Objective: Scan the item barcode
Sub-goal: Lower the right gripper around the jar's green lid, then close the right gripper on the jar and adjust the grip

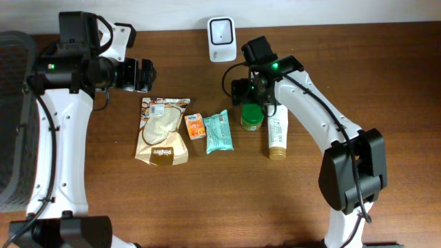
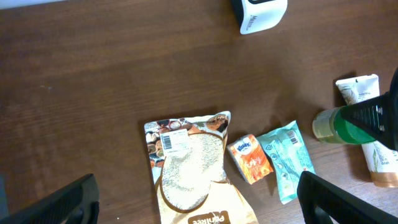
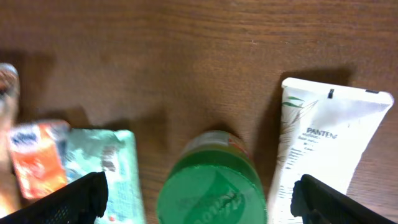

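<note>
A white barcode scanner (image 1: 222, 30) stands at the table's far edge. In a row below it lie a brown snack bag (image 1: 163, 129), an orange tissue pack (image 1: 195, 126), a teal packet (image 1: 219, 131), a green-lidded jar (image 1: 252, 118) and a white Pantene tube (image 1: 278, 134). My right gripper (image 3: 199, 199) is open straight above the jar's lid (image 3: 211, 186), with a gap on each side and nothing gripped. My left gripper (image 2: 196, 199) hangs open above the bag (image 2: 186, 168), whose white barcode label (image 2: 169, 142) faces up.
A grey bin sits on the table's left side. The tube (image 3: 323, 143) lies close to the right of the jar, and the teal packet (image 3: 106, 168) close to its left.
</note>
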`<state>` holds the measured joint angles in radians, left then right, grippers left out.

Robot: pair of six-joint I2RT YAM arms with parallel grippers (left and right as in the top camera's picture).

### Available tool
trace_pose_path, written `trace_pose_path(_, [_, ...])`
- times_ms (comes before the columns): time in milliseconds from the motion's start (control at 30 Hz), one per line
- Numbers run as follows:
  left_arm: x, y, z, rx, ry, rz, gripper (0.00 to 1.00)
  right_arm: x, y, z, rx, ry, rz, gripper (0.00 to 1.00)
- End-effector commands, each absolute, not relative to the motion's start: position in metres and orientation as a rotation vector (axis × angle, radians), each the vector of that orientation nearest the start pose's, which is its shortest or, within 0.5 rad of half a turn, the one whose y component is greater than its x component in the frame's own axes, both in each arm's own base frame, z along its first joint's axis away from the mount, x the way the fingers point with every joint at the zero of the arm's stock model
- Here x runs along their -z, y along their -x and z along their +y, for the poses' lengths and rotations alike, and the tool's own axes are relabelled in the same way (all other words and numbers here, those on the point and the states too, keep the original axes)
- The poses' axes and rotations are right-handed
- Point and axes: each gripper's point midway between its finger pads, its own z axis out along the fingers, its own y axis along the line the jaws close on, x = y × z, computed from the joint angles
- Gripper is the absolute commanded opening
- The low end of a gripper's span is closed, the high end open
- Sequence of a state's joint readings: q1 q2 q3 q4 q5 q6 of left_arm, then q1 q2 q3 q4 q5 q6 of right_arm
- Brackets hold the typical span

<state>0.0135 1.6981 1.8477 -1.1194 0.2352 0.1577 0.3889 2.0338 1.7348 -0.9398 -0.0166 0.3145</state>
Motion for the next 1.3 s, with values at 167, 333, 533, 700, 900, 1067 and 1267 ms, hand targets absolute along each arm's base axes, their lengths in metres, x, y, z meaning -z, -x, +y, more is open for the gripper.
trace_pose_path(167, [-0.272, -0.424, -0.034, 0.226, -0.291, 2.499, 0.99, -0.07, -0.421, 0.179, -0.082, 0.539, 2.879, 0.93])
trace_pose_path(333, [-0.272, -0.424, -0.034, 0.226, -0.291, 2.499, 0.99, -0.069, -0.416, 0.179, -0.086, 0.582, 2.891, 0.93])
trace_pose_path(533, [-0.272, -0.424, -0.034, 0.226, -0.291, 2.499, 0.99, -0.063, -0.41, 0.182, -0.136, 0.47, 2.936, 0.85])
trace_pose_path(700, [-0.272, -0.424, -0.034, 0.226, -0.291, 2.499, 0.99, -0.063, -0.407, 0.181, -0.156, 0.172, 2.989, 0.72])
trace_pose_path(900, [-0.272, -0.424, -0.034, 0.226, -0.291, 2.499, 0.99, -0.062, -0.404, 0.179, -0.156, 0.04, 3.014, 0.58])
trace_pose_path(1067, [-0.272, -0.424, -0.034, 0.226, -0.291, 2.499, 0.99, -0.062, -0.403, 0.179, -0.167, -0.209, 3.02, 0.48])
trace_pose_path(1267, [-0.272, -0.424, -0.034, 0.226, -0.291, 2.499, 0.99, -0.063, -0.407, 0.179, -0.207, -0.82, 2.917, 0.48])
